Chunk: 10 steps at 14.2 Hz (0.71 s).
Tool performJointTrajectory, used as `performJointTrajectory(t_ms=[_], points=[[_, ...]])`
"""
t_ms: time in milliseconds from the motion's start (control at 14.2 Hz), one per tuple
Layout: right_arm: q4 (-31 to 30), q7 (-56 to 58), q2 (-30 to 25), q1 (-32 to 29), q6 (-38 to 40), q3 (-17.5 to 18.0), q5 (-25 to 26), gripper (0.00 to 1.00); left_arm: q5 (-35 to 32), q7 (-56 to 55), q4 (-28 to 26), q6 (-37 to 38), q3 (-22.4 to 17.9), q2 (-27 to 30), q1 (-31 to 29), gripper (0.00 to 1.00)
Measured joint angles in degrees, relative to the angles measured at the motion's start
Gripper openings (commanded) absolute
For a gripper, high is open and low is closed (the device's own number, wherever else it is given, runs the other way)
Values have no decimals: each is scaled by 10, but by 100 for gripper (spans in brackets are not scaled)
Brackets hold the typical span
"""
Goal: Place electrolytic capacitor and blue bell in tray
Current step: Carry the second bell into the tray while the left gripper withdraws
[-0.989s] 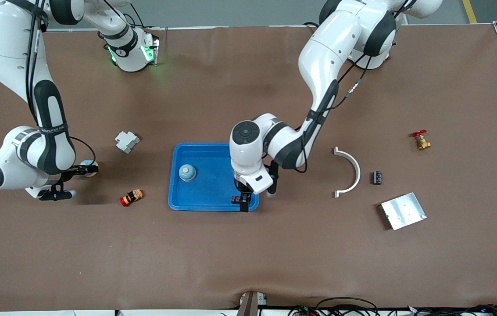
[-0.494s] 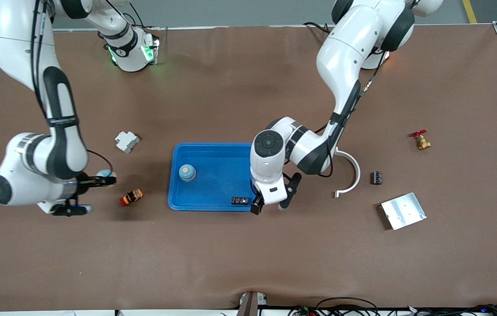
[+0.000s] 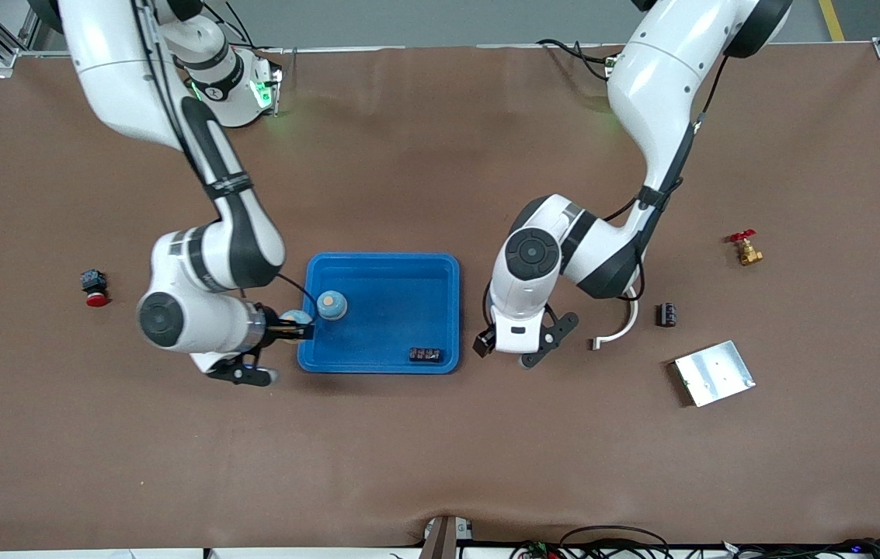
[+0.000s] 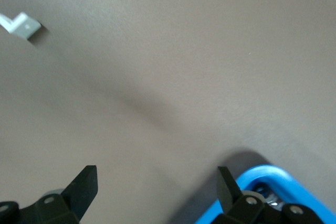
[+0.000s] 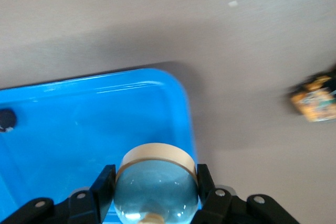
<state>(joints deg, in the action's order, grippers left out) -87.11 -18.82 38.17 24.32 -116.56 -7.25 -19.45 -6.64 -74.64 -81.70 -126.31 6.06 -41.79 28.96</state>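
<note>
The bright-blue tray (image 3: pixel 385 272) lies mid-table. My right gripper (image 3: pixel 297 328) is shut on a blue bell (image 3: pixel 293 316) with a tan base, held over the tray's rim at the right arm's end. The right wrist view shows that bell (image 5: pixel 154 187) between the fingers above the tray corner (image 5: pixel 173 93). Another blue bell (image 3: pixel 331 304) and a small black part (image 3: pixel 424 355) sit in the tray. The electrolytic capacitor (image 3: pixel 667 314), a small dark cylinder, lies toward the left arm's end. My left gripper (image 3: pixel 521 345) (image 4: pixel 156 190) is open and empty beside the tray.
A white curved piece (image 3: pixel 626 320) lies between the left gripper and the capacitor. A silver plate (image 3: pixel 714 373) and a brass valve (image 3: pixel 745 249) lie toward the left arm's end. A red button (image 3: pixel 94 287) sits toward the right arm's end. A small toy (image 5: pixel 315 98) shows beside the tray.
My right gripper has carried the blue bell from the right arm's end to the tray's rim. My left gripper has moved out of the tray, leaving the black part inside.
</note>
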Motion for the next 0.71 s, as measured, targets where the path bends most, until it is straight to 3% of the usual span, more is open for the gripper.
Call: performJointTrajectory(t_ms=[353,636,706], points=[[10,-57,28,18,-46,14,27,0,0,179,-29,5,1,29,-9,100],[11,-58,41,18,-64,15,27,0,0,330,-49,10,1,41,-49,100],[11,-58,42,18,-64,14,27,8,0,368,-59,10,1,45,-58,100]])
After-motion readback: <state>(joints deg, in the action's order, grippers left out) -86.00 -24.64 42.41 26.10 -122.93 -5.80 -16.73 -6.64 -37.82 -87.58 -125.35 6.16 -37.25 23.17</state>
